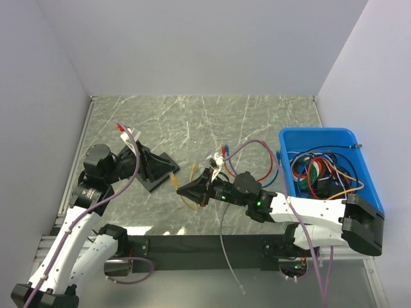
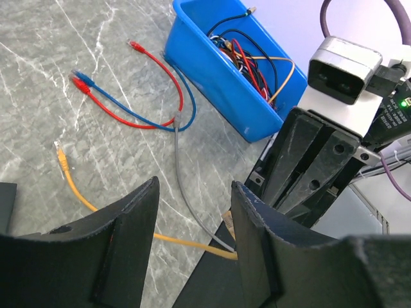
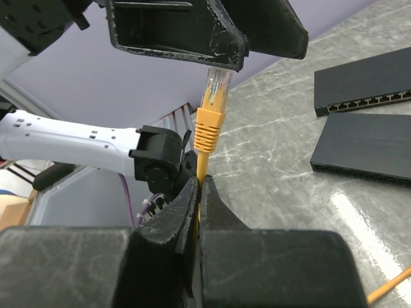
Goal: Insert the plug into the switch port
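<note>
A clear plastic plug (image 3: 217, 86) with a ribbed orange boot tops the orange network cable (image 3: 203, 168). It stands off the bench (image 3: 276, 160), the right gripper (image 3: 199, 187) having its jaws pinched on the cord just below the boot. Two flat black network switches (image 3: 369, 147) lie side by side on the bench, well apart from the plug. The farther one (image 3: 366, 77) shows a row of ports along its edge.

A robotics lab is being shown: marbled table (image 1: 192, 115), white enclosure walls (image 1: 205, 45), network switches (image 3: 369, 144), bin (image 1: 318, 133) of cables (image 1: 318, 172).
</note>
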Robot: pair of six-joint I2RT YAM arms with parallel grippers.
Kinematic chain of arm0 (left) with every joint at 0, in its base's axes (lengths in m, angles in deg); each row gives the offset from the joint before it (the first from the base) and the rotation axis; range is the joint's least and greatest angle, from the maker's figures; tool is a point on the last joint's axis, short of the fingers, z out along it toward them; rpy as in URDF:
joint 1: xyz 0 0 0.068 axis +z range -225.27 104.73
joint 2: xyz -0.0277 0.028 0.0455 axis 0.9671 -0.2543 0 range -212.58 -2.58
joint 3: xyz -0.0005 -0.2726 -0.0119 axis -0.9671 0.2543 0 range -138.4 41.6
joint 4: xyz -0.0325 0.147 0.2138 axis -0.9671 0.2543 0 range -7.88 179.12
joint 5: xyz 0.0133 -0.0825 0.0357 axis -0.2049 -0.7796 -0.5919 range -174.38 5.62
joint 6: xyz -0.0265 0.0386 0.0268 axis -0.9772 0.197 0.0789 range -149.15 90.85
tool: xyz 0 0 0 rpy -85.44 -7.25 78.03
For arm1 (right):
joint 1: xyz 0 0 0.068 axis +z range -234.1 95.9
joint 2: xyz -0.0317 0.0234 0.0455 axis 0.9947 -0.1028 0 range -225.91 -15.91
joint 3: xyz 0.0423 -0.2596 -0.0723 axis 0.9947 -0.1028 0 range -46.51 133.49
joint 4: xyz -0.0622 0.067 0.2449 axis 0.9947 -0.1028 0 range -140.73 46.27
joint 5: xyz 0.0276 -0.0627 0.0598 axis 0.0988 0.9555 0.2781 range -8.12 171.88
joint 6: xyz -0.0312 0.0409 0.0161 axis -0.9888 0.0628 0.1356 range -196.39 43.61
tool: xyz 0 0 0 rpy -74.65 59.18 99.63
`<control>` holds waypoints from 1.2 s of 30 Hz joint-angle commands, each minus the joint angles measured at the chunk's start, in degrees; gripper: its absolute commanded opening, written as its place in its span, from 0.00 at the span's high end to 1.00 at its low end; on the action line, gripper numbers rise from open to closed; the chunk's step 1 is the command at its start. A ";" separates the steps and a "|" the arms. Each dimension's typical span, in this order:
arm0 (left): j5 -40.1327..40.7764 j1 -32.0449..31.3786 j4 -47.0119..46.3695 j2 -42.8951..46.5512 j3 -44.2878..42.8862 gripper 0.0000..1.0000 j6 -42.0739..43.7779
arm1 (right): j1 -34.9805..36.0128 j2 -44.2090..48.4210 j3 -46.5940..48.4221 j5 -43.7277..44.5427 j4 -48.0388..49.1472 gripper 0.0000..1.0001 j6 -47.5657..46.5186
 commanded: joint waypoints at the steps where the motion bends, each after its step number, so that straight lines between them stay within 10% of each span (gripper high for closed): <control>1: -2.36 -0.14 -2.10 0.53 0.29 0.45 -0.27 | -0.26 -1.00 3.65 1.36 0.80 1.00 -0.92; 36: -0.78 -0.14 -0.79 -0.09 -0.15 0.63 1.05 | -0.35 -6.36 7.26 7.60 1.32 1.00 -1.19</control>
